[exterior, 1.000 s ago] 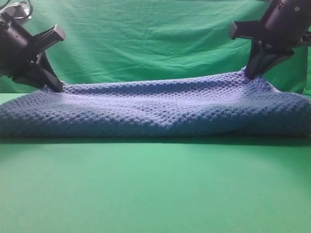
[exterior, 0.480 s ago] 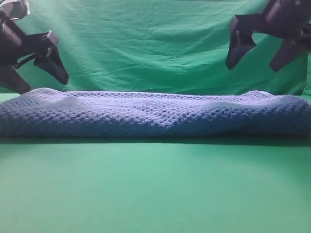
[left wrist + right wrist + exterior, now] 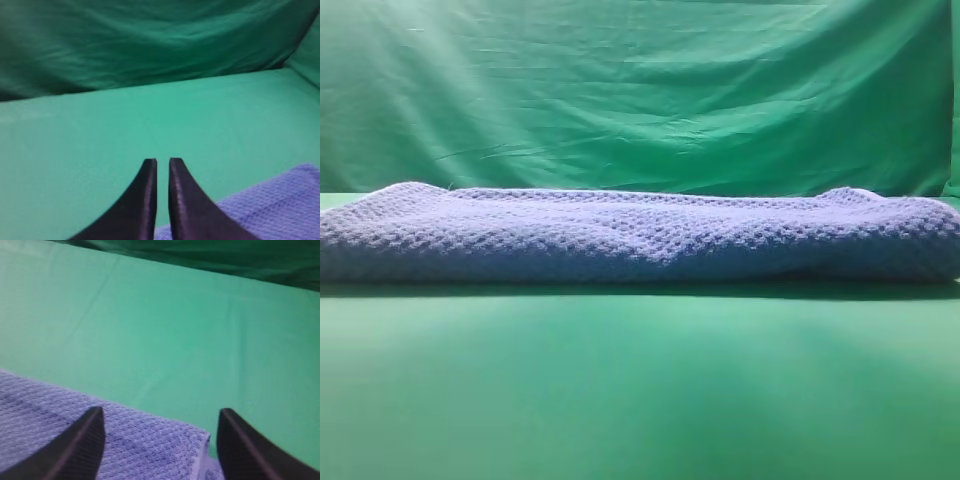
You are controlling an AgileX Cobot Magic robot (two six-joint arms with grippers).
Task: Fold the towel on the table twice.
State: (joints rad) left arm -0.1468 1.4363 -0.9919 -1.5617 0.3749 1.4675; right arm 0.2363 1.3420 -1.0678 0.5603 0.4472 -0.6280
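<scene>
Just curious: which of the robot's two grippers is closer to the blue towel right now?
Hard to say. The right gripper hangs open above the towel's corner; the left gripper, nearly shut, is above its edge.

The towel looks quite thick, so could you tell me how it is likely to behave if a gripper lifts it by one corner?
The towel will probably droop: it lies in soft folds with rounded edges. Its bumpy knit should grip well rather than slip. Lying doubled on the table, its layers may peel apart if only the top one is pinched.

Wrinkled green fabric backdrop (image 3: 640, 90) fills the rear; soft light.
</scene>
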